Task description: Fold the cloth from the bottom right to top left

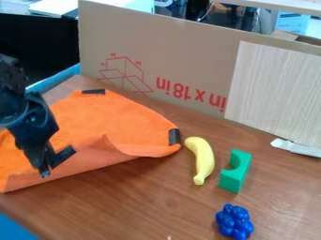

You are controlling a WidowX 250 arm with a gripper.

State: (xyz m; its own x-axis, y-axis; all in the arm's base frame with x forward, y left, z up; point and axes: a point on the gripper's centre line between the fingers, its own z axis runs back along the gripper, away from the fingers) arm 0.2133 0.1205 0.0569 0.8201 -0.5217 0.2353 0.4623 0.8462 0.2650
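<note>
Hanging down at the left, the black gripper (pixel 59 162) is hovering over the near part of the orange cloth (pixel 119 112), and from where I'm standing its two fingers are showing spread apart, one pointing down, the other angling off to the right. The cloth is lying across the left half of the brown table (pixel 144 201), its paler near flap rising into a small peak just right of the gripper. A dark strip (pixel 93 92) is sitting on its far edge, and another dark piece (pixel 174 136) is resting at its right-hand corner. Behind, a cardboard panel (pixel 182 56) with red markings is standing upright. Just beside the cloth's right corner a yellow toy banana (pixel 202 159) is lying, then a blue bumpy cluster (pixel 234 222) is sitting nearer to me, with a notched green block (pixel 235 177) standing behind it. Farther right, a pale wood-grained board (pixel 276 93) is leaning upright, and a whitish scrap (pixel 296 147) is lying by its base.
</note>
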